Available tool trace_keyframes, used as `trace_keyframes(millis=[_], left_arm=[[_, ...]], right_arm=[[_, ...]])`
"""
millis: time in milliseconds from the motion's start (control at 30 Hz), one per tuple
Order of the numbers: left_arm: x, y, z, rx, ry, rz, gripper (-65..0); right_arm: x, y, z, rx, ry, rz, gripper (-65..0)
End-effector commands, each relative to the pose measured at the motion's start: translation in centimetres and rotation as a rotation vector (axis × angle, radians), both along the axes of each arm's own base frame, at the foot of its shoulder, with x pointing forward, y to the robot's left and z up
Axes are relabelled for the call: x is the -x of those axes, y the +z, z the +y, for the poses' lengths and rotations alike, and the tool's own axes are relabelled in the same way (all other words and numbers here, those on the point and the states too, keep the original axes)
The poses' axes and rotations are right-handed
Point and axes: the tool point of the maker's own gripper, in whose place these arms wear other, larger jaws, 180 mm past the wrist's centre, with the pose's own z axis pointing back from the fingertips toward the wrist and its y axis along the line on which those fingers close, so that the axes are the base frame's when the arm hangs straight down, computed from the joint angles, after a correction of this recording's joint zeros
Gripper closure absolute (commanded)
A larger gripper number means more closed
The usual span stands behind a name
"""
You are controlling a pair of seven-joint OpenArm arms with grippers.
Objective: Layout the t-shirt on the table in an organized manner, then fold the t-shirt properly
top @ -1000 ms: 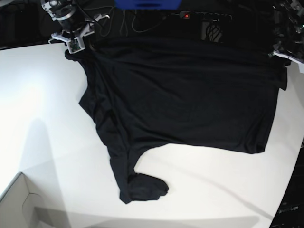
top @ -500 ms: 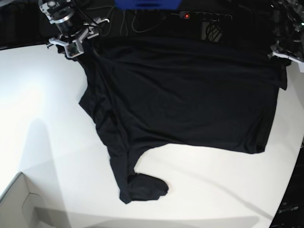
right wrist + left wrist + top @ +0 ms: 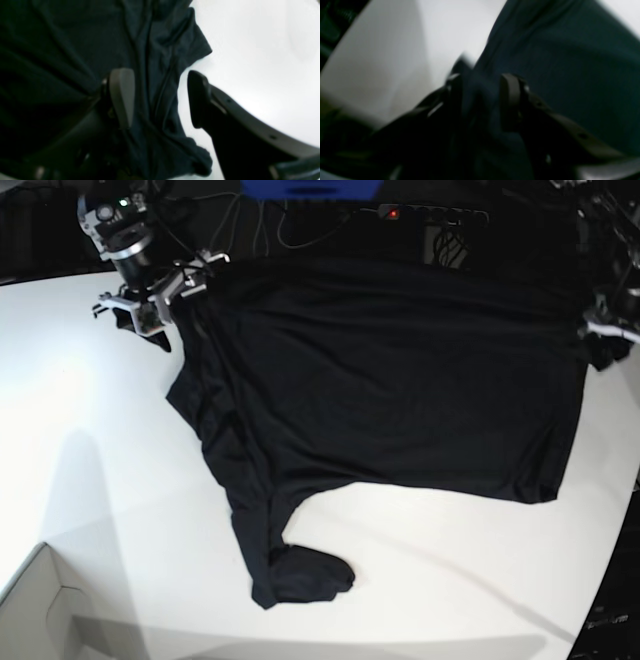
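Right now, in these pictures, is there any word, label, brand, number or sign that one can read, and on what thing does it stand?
None can be read.
The t-shirt: plain black, no print.
The table: bare white, no marking.
The box corner: no text shows.
A white pattern on a dark object behind the table: not readable as text.

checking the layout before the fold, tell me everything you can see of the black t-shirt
The plain black t-shirt of thin soft fabric lies spread on the large smooth white table, its body mostly flat with light creases. One sleeve trails toward the near edge and ends in a bunched clump. Folds gather along its side nearest the right tool, whose open fingers straddle the rumpled edge. At the opposite corner, cloth sits between the left tool fingers; that view is too blurred to confirm a grip.
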Motion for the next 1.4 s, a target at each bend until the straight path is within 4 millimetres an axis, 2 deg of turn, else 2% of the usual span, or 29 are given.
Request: trace_keyframes(millis=[0, 133, 200, 300, 433, 533, 667, 800, 900, 1100, 1200, 1367], left_arm=[[-1.3, 2.1, 0.8, -0.030, 0.000, -0.067, -24.2], [-5.5, 5.3, 1.8, -0.103, -0.003, -0.135, -24.2], [-8.3, 5.5, 1.6, -0.131, -0.016, -0.126, -24.2], [-12.3, 4.5, 2.3, -0.149, -0.024, -0.055, -24.2], [-17.3, 2.3, 2.1, -0.090, -0.067, 0.037, -24.3], [-20.5, 1.5, 0.8, -0.067, -0.118, 0.014, -24.3], [-22.9, 0.0, -1.7, -0.078, -0.194, -0.061, -24.3], [-24.1, -1.6, -4.1, -0.054, -0.250, -0.073, -24.3], [-24.3, -2.3, -4.6, -0.017, -0.244, -0.070, -24.3], [-24.3, -2.1, -4.3, -0.014, -0.236, -0.082, -24.3], [-23.9, -2.2, -3.5, -0.022, -0.227, -0.073, -24.3], [-22.8, -3.5, -3.2, -0.023, -0.223, -0.047, -24.3]], right_arm=[[-0.8, 1.2, 0.3, -0.019, 0.001, -0.050, -34.1], [-2.1, 2.0, 0.6, -0.028, -0.006, -0.089, -34.1], [-2.2, 2.0, 0.6, -0.028, -0.006, -0.089, -34.1], [-2.1, 1.6, 0.5, -0.030, -0.008, -0.080, -34.1], [-2.4, 0.8, 0.3, -0.033, -0.015, -0.067, -34.1], [-2.3, 0.4, 0.1, -0.031, -0.020, -0.055, -34.1], [-2.2, 0.3, 0.0, -0.030, -0.022, -0.052, -34.1], [-2.2, 0.3, 0.0, -0.030, -0.022, -0.052, -34.1], [-2.3, 0.3, 0.0, -0.030, -0.022, -0.053, -34.1], [-2.5, 0.4, 0.0, -0.028, -0.020, -0.060, -34.1], [-2.9, 0.7, 0.3, -0.032, -0.011, -0.070, -34.1], [-4.3, 1.6, 0.4, -0.036, -0.013, -0.110, -34.1]])
